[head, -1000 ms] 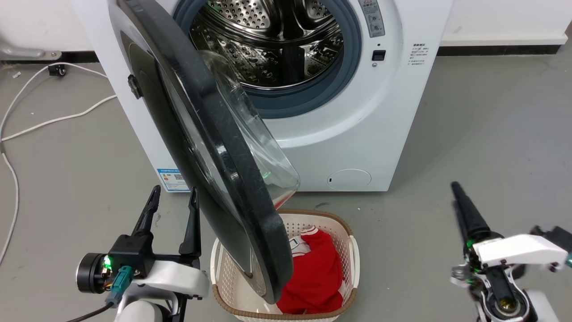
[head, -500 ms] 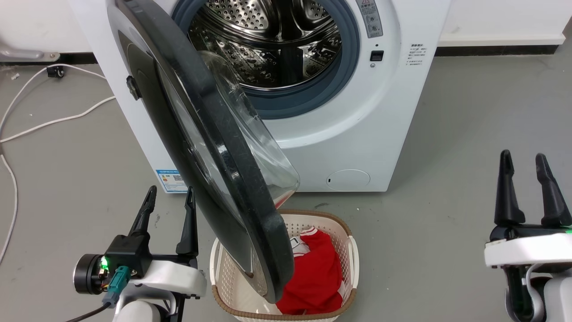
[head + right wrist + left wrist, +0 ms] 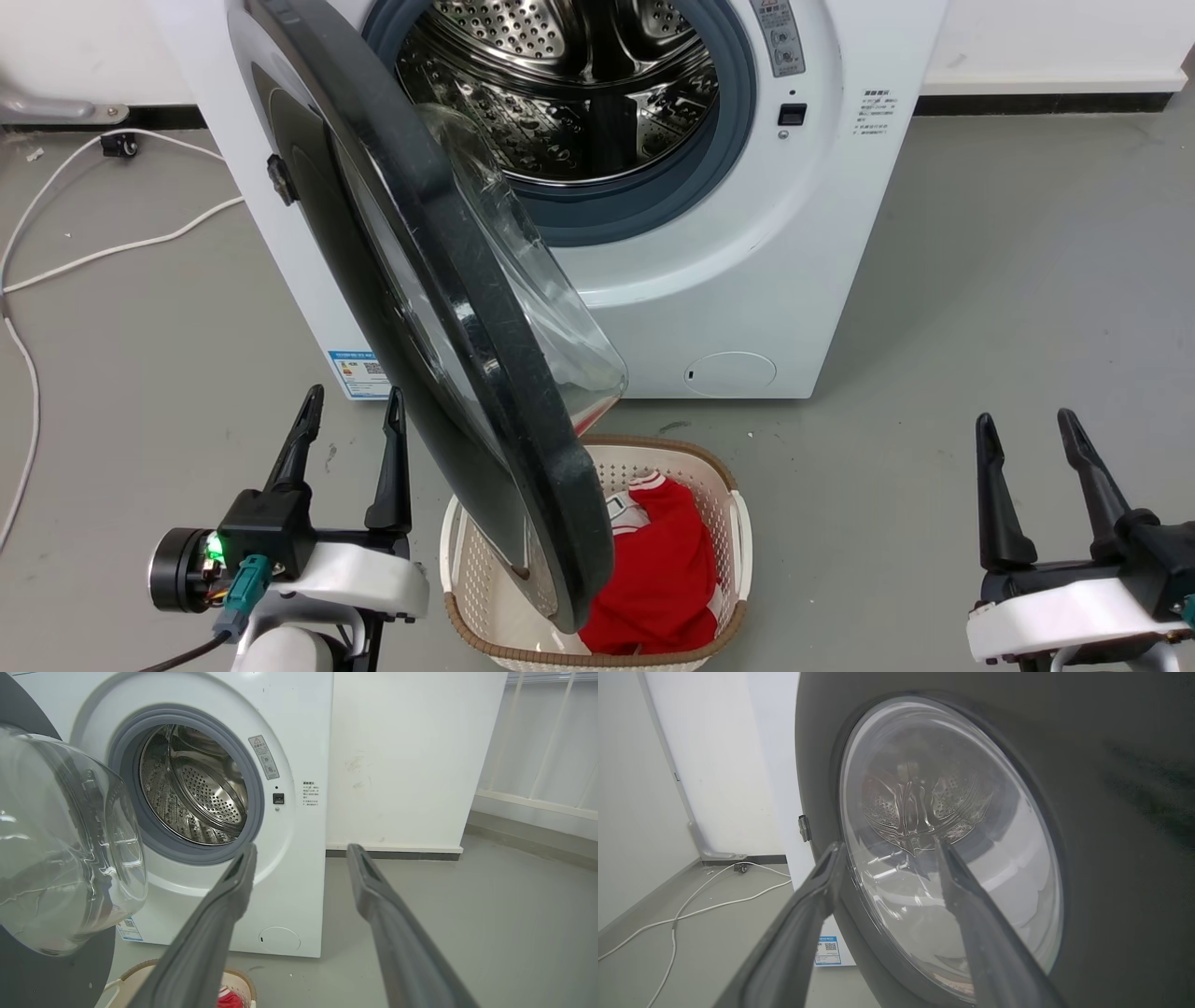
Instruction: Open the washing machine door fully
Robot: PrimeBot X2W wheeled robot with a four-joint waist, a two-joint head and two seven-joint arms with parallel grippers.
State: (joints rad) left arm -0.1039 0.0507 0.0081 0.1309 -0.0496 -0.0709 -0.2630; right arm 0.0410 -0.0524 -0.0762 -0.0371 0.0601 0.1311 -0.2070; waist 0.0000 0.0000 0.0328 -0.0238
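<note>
Left gripper [image 3: 355,394] fingers spread, empty, washing machine door [image 3: 448,280] half-open just to its right, right gripper [image 3: 1024,418] spread, empty, well right of door, left wrist view, door glass ahead of fingertips, right wrist view, door far left.

the washing machine door [image 3: 457,308] is showing a glossy black rim around clear glass. the washing machine [image 3: 747,280] behind it is showing plain white, its drum [image 3: 560,84] gleaming silver with a dotted hole pattern inside a grey-blue rubber ring [image 3: 616,222]. at six o'clock the basket [image 3: 724,518] is showing cream lattice under a brown rim, with red cloth [image 3: 663,569] inside. a white cable [image 3: 121,248] is crossing the grey floor [image 3: 980,280] at nine o'clock.
</note>
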